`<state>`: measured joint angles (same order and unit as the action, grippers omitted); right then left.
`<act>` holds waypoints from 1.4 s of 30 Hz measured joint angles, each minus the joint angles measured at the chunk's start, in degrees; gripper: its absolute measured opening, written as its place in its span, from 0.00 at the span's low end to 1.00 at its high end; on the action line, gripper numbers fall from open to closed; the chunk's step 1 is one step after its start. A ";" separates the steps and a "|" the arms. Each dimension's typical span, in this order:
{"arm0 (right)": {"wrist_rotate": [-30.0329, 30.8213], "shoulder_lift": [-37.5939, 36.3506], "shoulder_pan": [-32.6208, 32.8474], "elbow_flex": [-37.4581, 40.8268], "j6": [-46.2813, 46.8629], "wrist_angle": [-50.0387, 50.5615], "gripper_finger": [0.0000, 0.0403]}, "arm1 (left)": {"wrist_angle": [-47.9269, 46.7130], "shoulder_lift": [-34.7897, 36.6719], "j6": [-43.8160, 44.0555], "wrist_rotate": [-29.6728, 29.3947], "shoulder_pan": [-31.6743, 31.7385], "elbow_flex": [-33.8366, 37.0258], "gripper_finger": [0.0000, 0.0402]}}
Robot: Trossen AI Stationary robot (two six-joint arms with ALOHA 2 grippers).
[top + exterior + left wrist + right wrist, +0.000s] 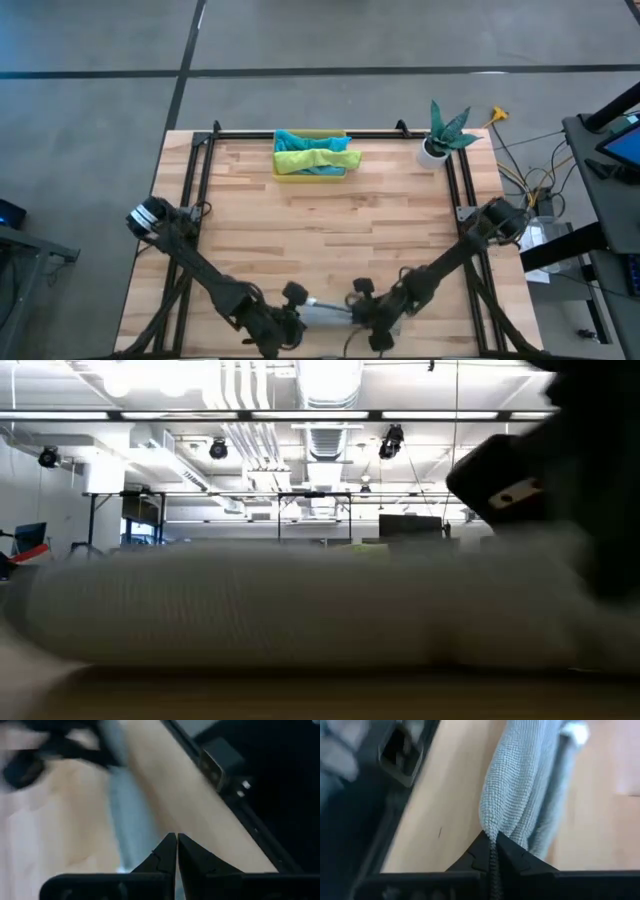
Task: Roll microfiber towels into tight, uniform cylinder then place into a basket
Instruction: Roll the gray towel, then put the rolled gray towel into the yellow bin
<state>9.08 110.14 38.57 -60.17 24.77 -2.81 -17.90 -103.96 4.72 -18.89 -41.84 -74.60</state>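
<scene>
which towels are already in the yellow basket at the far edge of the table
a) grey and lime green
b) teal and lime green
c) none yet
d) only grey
b: the high view shows the basket holding a teal towel and a lime green towel, while the grey towel lies rolled at the near edge between both grippers.

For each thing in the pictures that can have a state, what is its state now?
grey towel: rolled, lying on the table's near edge between both grippers.
right gripper: shut on the grey towel's end.
left gripper: shut, at the roll's other end; a grip cannot be told.
basket: at the far edge, holding the teal towel and lime green towel.
</scene>
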 joint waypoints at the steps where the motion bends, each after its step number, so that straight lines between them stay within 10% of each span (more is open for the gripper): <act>1: 0.11 -1.52 -0.50 2.63 1.88 -3.65 0.02 | 0.69 -1.36 -1.24 0.70 -0.04 -0.22 0.00; 10: 0.63 -5.25 -3.06 18.30 15.39 -18.47 0.02 | 2.03 -8.97 -4.17 -0.11 0.17 -0.88 0.00; 33: -0.35 -2.61 -1.47 16.39 9.29 -27.02 0.02 | 9.95 -7.44 -16.92 -6.74 0.61 -1.67 0.01; 42: -0.05 -2.62 -1.49 16.36 8.54 -26.45 0.02 | 9.78 -7.44 -18.57 -7.00 1.17 -1.77 0.31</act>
<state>9.04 107.52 37.08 -43.81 33.32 -29.26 -8.13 -111.39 -13.85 -25.90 -40.67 -76.38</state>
